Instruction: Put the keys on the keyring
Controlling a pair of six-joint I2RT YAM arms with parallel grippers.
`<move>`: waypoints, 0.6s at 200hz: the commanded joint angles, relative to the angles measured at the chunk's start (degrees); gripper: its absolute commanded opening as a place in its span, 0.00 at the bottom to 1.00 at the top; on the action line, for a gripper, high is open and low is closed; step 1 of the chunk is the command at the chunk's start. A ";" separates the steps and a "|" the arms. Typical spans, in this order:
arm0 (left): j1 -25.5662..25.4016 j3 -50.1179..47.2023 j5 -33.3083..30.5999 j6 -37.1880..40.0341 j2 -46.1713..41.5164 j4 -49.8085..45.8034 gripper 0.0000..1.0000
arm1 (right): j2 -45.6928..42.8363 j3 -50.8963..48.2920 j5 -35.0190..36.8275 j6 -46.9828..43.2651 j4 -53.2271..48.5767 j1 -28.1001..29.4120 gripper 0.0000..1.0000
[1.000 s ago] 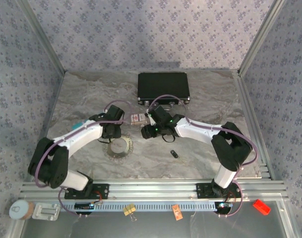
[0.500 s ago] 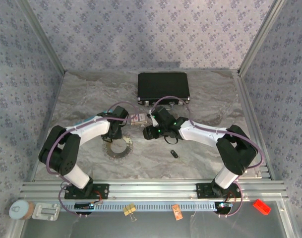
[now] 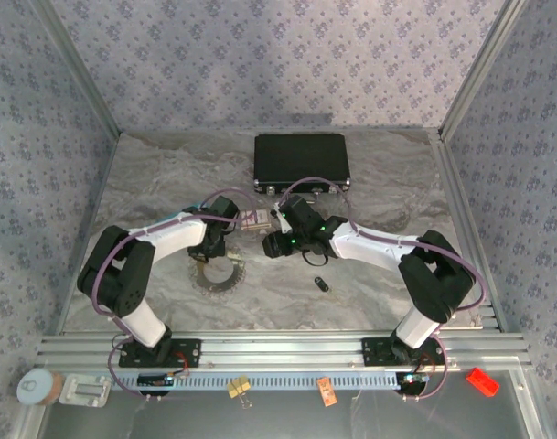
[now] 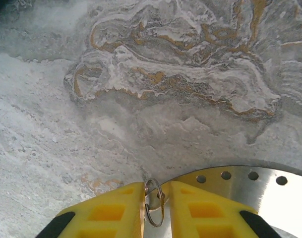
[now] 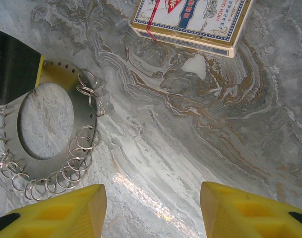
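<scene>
The left gripper (image 4: 156,191) is found closing, its yellow fingers (image 4: 116,215) on either side of the keyring (image 4: 154,210), which is at the rim of the perforated metal disc (image 4: 240,183) (the loop overlaps the disc's edge). The right gripper (image 5: 151,198) is recorded with fingers well apart, nothing between them, over the table (image 5: 190,134) just beside the disc, on the side hung with split rings (image 5: 84,140). A red-and-white card box (image 5: 190,20) is noted beyond the disc
</scene>
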 commanded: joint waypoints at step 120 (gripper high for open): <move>-5.82 1.15 -7.79 6.28 -11.18 0.27 0.00 | -6.68 -4.39 0.89 2.11 2.02 -0.86 0.53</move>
